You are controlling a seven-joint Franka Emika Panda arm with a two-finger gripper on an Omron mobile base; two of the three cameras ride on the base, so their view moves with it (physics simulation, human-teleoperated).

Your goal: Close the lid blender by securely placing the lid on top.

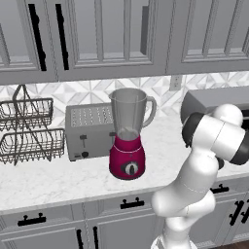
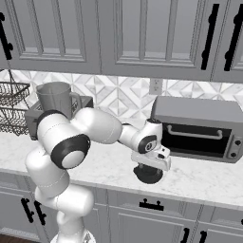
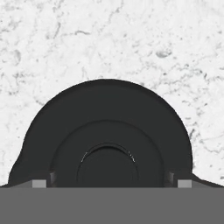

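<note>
Right under the hand camera lies the black round lid (image 3: 105, 135), flat on the white marble counter (image 3: 131, 39), with a raised ring and a knob at its middle. From the right base view the lid (image 2: 148, 173) sits on the counter (image 2: 209, 182) near its front edge, in front of the left end of the toaster oven (image 2: 197, 127), with the gripper (image 2: 150, 166) directly above it and pointing straight down. Two small grey finger tips (image 3: 39, 183) show at either side of the lid's inner ring, so the jaws stand apart around the knob, but whether they press on it I cannot tell.

Well apart to the left stands the blender (image 1: 127, 133), upright on the counter (image 1: 58, 180), its magenta base with the round dial facing forward and its grey see-through jar open at the top, handle to the right. In the right base view only the jar's upper part (image 2: 56, 97) rises behind the arm's shoulder.

Just beside the blender on its left, slightly behind it, is the silver toaster (image 1: 90, 131). Further left hangs a two-tier wire basket (image 1: 29, 129). Grey wall cupboards (image 1: 112, 34) with black handles run above a patterned tile backsplash (image 2: 123, 97), which has a wall socket (image 2: 155, 86), and grey drawers (image 1: 126, 206) run below the counter.
</note>
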